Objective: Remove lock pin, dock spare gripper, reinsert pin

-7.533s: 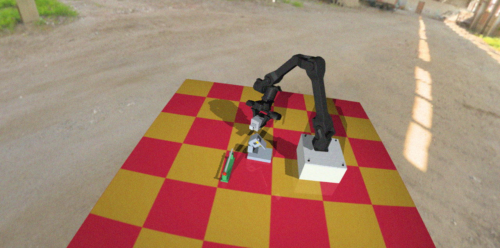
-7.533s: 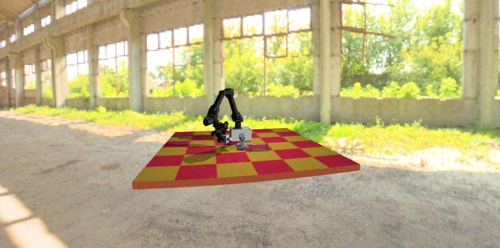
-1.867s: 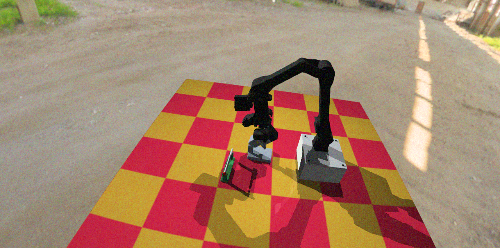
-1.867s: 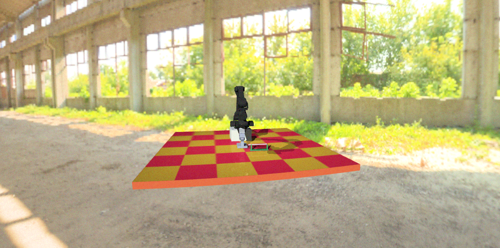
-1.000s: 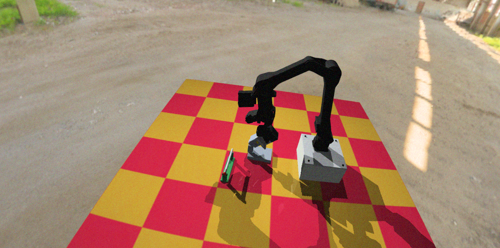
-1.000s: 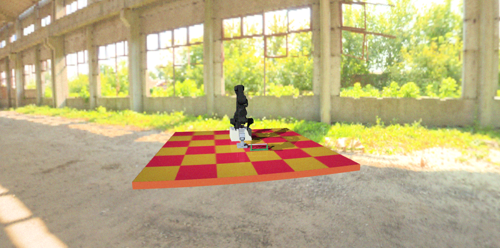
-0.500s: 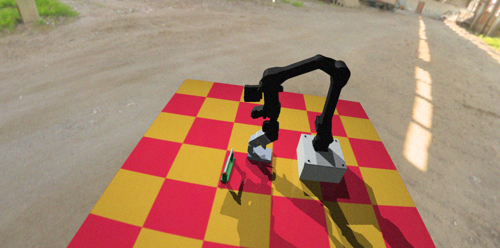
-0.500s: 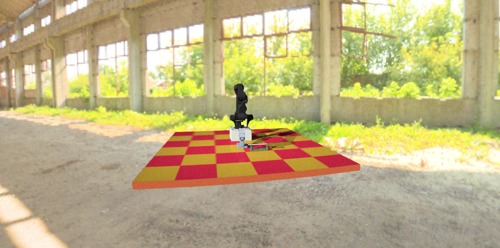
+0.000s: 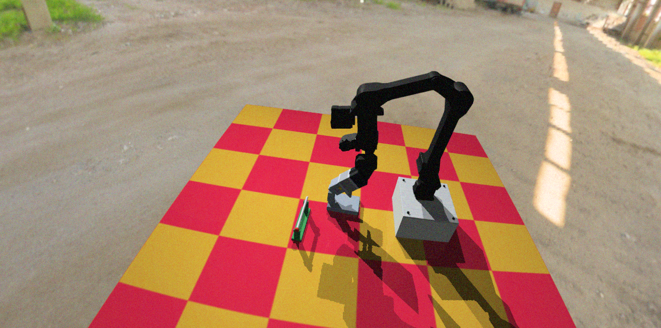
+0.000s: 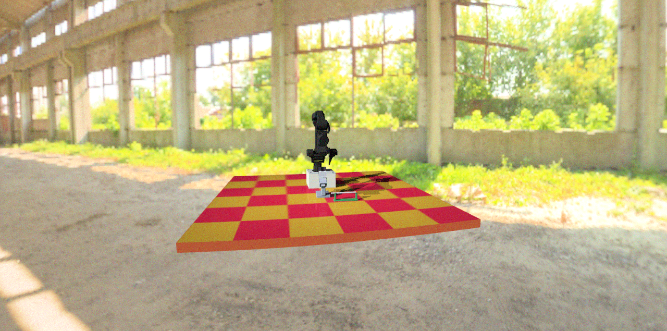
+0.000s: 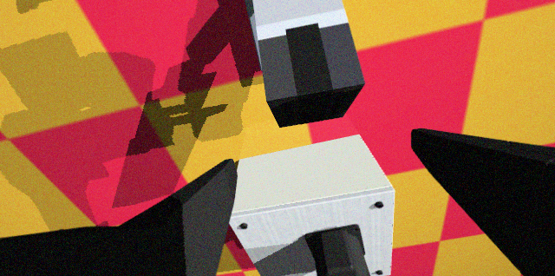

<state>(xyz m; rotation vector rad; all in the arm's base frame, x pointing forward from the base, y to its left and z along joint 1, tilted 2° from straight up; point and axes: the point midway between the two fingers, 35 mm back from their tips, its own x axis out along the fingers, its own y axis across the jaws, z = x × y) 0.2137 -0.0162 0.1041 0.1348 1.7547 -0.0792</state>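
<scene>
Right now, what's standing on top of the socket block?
The spare gripper stands on the socket block, dark end up. Its spigot and the socket bore are hidden. The pin rests apart on its green rack. The gripper hangs open above.

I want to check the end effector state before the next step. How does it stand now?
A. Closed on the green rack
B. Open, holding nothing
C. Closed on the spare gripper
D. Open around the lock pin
B: in the wrist view the end effector has its fingers spread wide, with nothing between them.

Red-and-yellow checkered board (image 9: 221,215) on dirt floor (image 9: 115,94), carrying grey mount (image 9: 344,204), green pin rack (image 9: 300,224), white arm base (image 9: 423,215)
</scene>
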